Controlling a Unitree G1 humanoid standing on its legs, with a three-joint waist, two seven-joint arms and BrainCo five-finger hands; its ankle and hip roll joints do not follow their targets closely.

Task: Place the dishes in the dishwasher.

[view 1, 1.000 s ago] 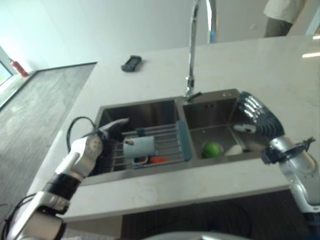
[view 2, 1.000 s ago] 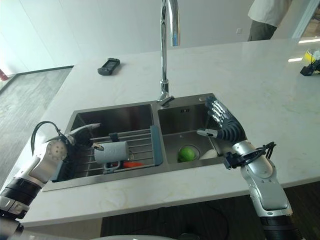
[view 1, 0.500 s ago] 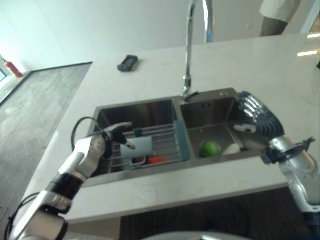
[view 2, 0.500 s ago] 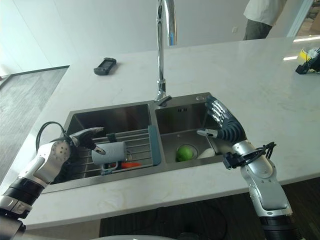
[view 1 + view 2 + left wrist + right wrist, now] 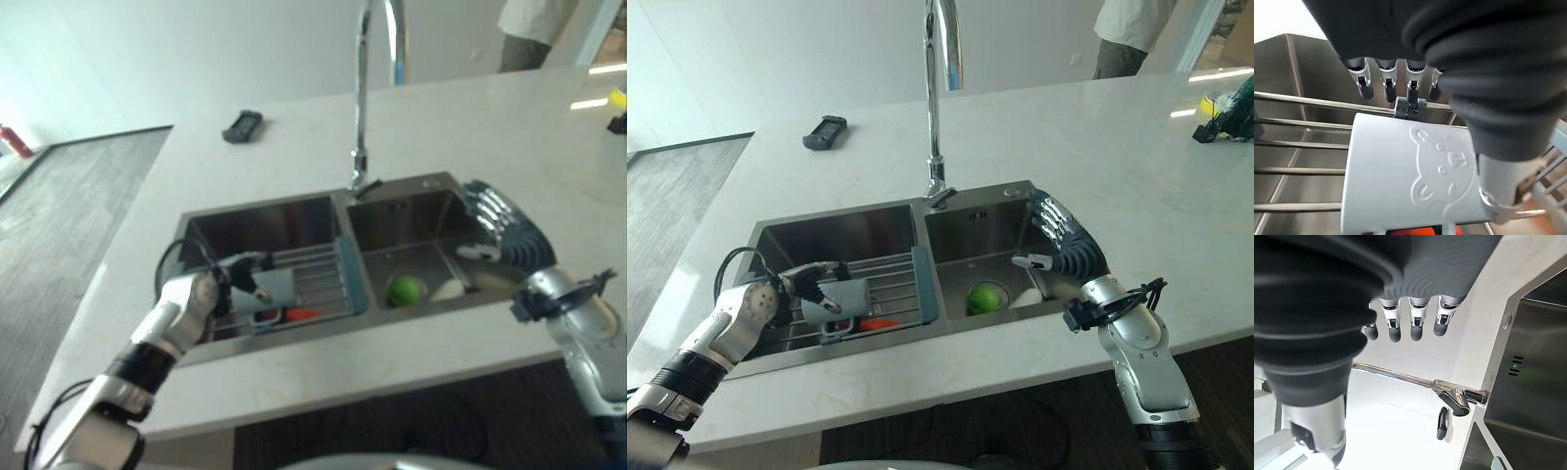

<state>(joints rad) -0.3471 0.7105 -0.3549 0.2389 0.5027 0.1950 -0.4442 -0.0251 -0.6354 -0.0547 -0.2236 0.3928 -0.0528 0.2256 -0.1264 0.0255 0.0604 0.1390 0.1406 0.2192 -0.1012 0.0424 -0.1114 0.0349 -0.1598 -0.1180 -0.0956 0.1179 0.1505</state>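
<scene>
Pale blue-grey mug [image 5: 844, 299] lies on its side on the wire rack [image 5: 884, 287] across the left basin of the sink [image 5: 862, 227], handle toward the near rim. An orange item [image 5: 884, 322] shows just under the mug, below the rack bars.

Left robot hand [image 5: 808, 283] sits at the mug on the side away from the faucet [image 5: 938, 98]. In the left wrist view the fingers [image 5: 1387, 83] are straight and spread past the mug's far edge, thumb [image 5: 1501, 193] alongside the mug wall; nothing is clamped. Contact cannot be confirmed.

Right robot hand [image 5: 1060, 240] hovers over the right basin, side away from the faucet, fingers extended and apart, holding nothing. A green ball-like object [image 5: 983, 297] and a white item [image 5: 1024, 299] lie on that basin's floor.

A dark device [image 5: 824, 131] rests on the bench well beyond the sink. A person [image 5: 1130, 34] stands at the far edge of the bench.

Judgement, step in hand: grasping the mug. To do it well:
- set fingers over the far wall, thumb opposing on the near wall;
- keep fingertips clear of the rack bars and clip;
- close across the body, not the rim, as the smooth round wall may roll;
- lift straight up before moving away.
</scene>
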